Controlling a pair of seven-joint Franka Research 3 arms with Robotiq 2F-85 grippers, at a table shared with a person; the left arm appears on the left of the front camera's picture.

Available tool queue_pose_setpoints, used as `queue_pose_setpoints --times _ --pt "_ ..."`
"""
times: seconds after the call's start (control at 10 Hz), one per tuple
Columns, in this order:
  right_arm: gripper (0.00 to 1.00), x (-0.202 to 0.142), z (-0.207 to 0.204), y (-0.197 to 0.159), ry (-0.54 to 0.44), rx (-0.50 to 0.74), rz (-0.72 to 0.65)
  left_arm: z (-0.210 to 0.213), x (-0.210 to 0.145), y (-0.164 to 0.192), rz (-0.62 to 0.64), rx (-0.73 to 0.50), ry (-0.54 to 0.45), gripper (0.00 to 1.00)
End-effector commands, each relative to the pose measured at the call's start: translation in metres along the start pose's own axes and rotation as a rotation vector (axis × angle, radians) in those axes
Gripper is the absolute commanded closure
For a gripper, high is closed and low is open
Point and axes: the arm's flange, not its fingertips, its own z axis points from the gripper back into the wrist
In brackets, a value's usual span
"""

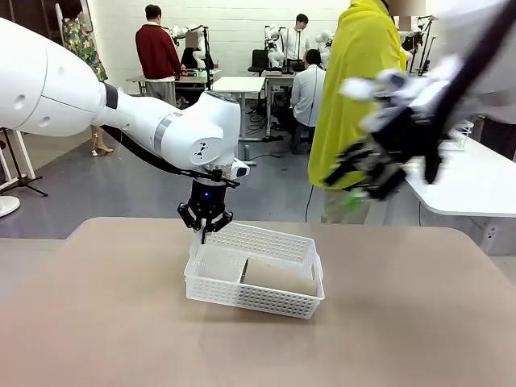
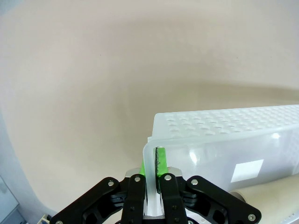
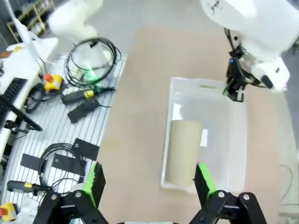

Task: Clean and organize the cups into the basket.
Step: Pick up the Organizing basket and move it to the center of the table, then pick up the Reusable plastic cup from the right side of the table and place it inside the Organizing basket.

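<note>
The white lattice basket (image 1: 251, 297) stands mid-table with one tan-brown cup (image 1: 279, 278) lying on its side inside. My left gripper (image 1: 204, 234) points straight down at the basket's far left corner and is shut on the rim. In the left wrist view the green pads (image 2: 161, 163) pinch the thin basket wall (image 2: 224, 126). My right gripper (image 1: 367, 181) hangs blurred high at the right, open and holding nothing. From above, the right wrist view shows the basket (image 3: 196, 84), the cup (image 3: 183, 151), the left gripper (image 3: 232, 92) and the right gripper (image 3: 149, 179) spread wide.
A person in a yellow-green top (image 1: 355, 97) stands at the far side of the table. Beside the table's edge lie cables and black boxes (image 3: 84, 100) on a grey slatted surface. Bare tan tabletop (image 1: 121, 322) surrounds the basket.
</note>
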Motion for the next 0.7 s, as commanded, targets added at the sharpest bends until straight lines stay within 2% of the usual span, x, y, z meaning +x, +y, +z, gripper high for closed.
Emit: queue_pose_setpoints --times 0.0,0.2,0.4,0.6 --pt "0.00 -0.080 0.041 0.018 -0.069 -0.036 -0.029 -0.002 -0.002 0.002 -0.002 -0.003 -0.003 1.00" --pt "0.00 -0.158 0.088 0.021 -0.244 -0.195 -0.071 -0.002 -0.002 0.002 -0.002 -0.003 -0.003 1.00" --pt "0.00 -0.217 0.116 0.036 -0.343 -0.286 -0.005 -0.002 -0.002 0.002 -0.002 -0.003 -0.003 1.00" --pt "0.00 -0.266 0.128 0.047 -0.378 -0.307 0.013 -0.002 -0.002 0.002 -0.002 -0.003 -0.003 1.00"
